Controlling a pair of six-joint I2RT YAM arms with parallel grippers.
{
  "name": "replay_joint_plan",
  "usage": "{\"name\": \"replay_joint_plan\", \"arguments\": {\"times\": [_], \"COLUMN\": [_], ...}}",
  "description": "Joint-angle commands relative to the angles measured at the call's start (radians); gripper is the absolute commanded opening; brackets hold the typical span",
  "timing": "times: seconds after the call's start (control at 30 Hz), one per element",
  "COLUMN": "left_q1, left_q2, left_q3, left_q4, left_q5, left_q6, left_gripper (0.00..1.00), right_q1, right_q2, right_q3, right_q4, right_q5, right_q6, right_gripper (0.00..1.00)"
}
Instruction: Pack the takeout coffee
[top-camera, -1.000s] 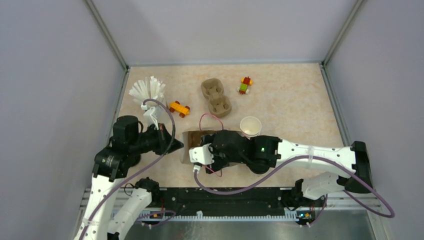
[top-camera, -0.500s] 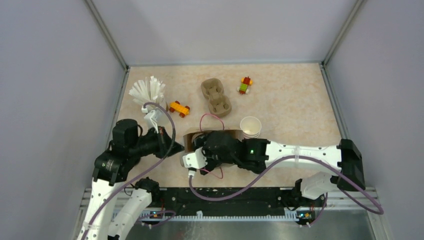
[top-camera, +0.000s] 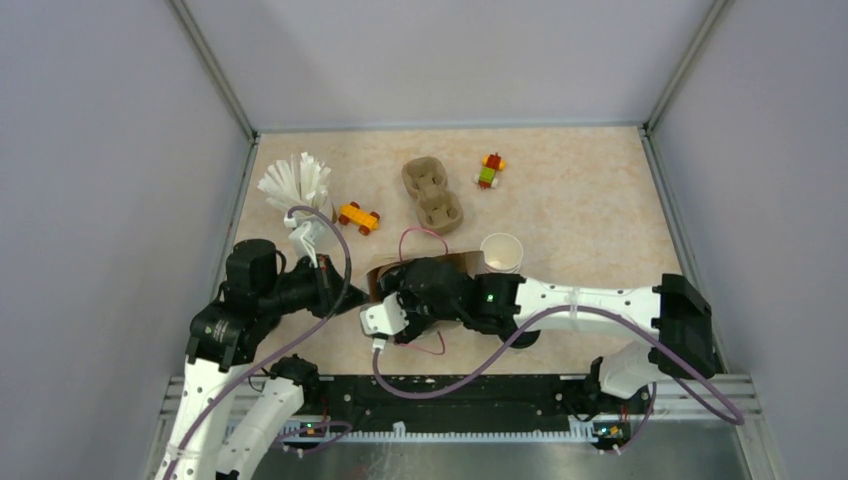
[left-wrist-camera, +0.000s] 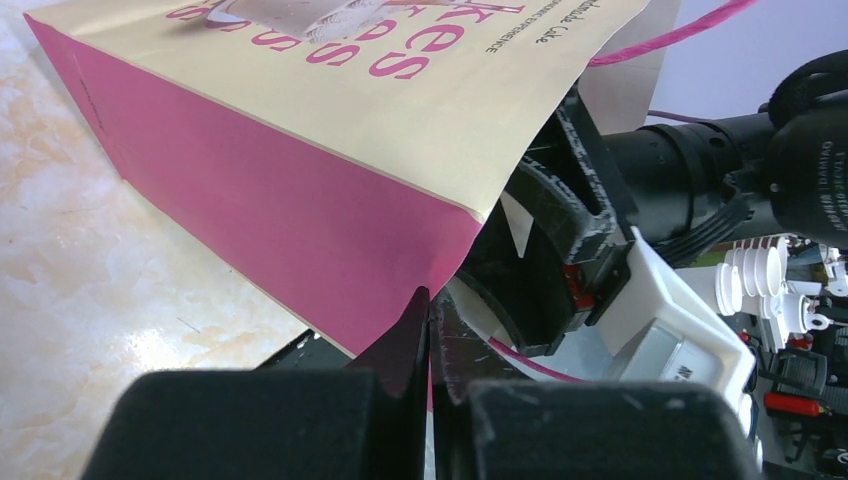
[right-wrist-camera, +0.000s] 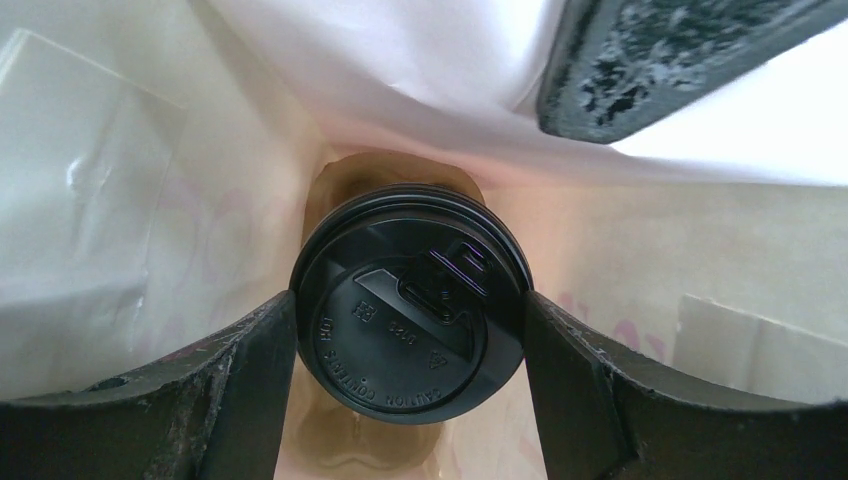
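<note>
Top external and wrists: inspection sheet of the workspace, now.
Surface: beige marbled table, no spill seen.
Job's things: lidded cup inside paper bag; open cup standing on table, lidless.
Clutter: pulp tray, stick cup, toy car, brick toy.
Grippers: right gripper shut on lidded cup; left gripper shut on paper bag's edge.
Cables: purple cables looping over both arms.
Surroundings: grey walls; nothing else seen.

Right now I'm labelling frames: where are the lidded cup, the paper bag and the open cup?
lidded cup (right-wrist-camera: 410, 310): right wrist view, centre of its black lid.
paper bag (left-wrist-camera: 290, 210): left wrist view, on its pink side panel.
open cup (top-camera: 501, 250): top external view, on its white inside.
</note>
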Motion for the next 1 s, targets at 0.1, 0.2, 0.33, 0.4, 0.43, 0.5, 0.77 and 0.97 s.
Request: {"name": "replay_joint_plan", "arguments": {"times": [0.1,0.2,0.33,0.4,0.43,0.5,0.77,0.97], "left_q1": [0.004,0.004,0.004,0.004,0.004,0.004,0.004,0.004], "left_q2": [0.005,0.003,0.002,0.002,0.002,0.002,0.003,0.003], "left_q3": [0.016,0.014,0.015,0.019,0.019,0.019,0.025,0.024], "left_q4": [0.023,0.024,0.023,0.021,0.022,0.025,0.027,0.03], "left_q5": [0.018,0.012,0.007,-0.004,-0.005,-0.006,-0.005,-0.002], "left_q6": [-0.01,-0.015,-0.019,-0.02,-0.021,-0.026,-0.016,0.003], "left_gripper": [0.0,0.0,0.01,0.01,0.01,0.01,0.02,0.02], "right_q1": [-0.019,-0.023,-0.029,-0.038,-0.039,-0.043,-0.053,-0.048], "right_q2": [0.018,0.009,0.012,0.014,0.015,0.015,-0.013,0.004], "right_q3": [0.019,0.0,0.004,-0.005,-0.016,-0.02,0.055,0.189], "right_q4": [0.0,0.001,0.003,0.017,0.031,0.036,-0.012,-0.119], "right_q5": [-0.056,-0.051,-0.022,-0.007,0.006,0.017,-0.044,-0.057], "right_q6": [-0.01,0.0,0.015,0.016,0.012,0.007,0.041,-0.01], "right_gripper": [0.64,0.64,0.64,0.64,0.64,0.64,0.64,0.65]}}
